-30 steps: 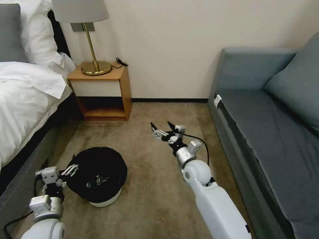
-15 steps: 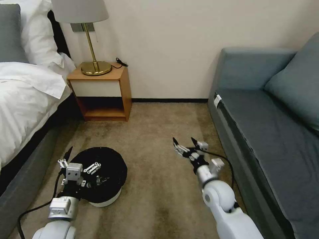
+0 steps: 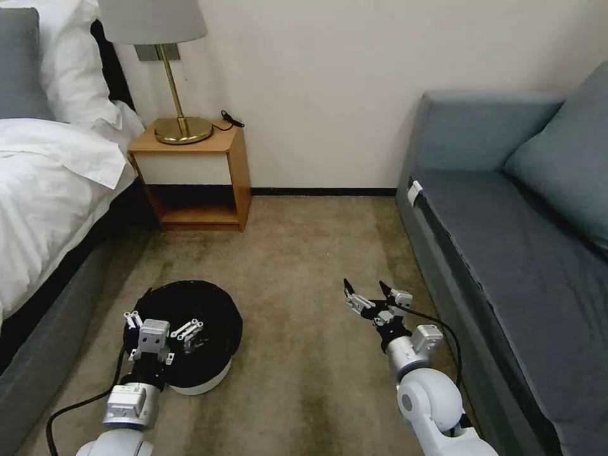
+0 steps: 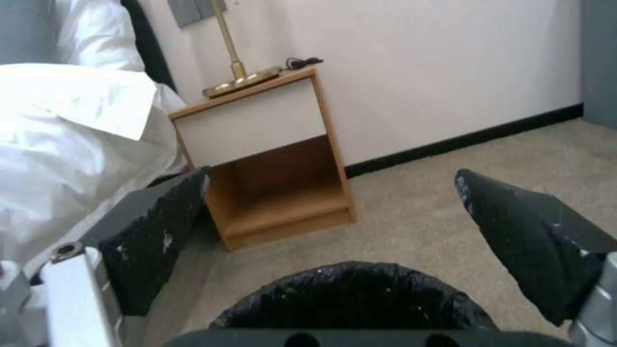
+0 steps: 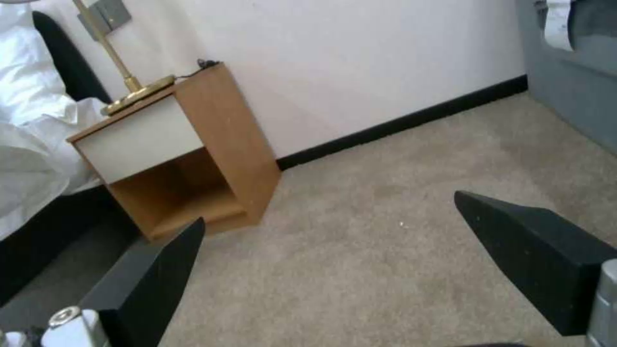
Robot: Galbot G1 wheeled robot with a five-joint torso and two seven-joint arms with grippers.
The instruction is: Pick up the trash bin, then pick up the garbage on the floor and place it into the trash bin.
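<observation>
The trash bin (image 3: 202,304), round with a white base and a black bag over its rim, stands on the floor (image 3: 297,266) at the left. My left gripper (image 3: 163,320) hovers open over the bin's near left rim, holding nothing. In the left wrist view the bin's black rim (image 4: 354,299) lies just below the open left gripper (image 4: 331,176). My right gripper (image 3: 364,286) hangs open over bare carpet to the right of the bin, near the sofa; its own view has the right gripper (image 5: 328,209) spread wide above carpet. The garbage, a clear crumpled piece, is in the bin.
A bed (image 3: 50,190) runs along the left, close to the bin. A wooden nightstand (image 3: 190,177) with a brass lamp (image 3: 180,120) stands against the far wall. A grey sofa (image 3: 519,253) fills the right side. Open carpet lies between bin and sofa.
My left gripper has moved right, from beside the bin to over its near rim. The right arm has drawn back and to the right, still open.
</observation>
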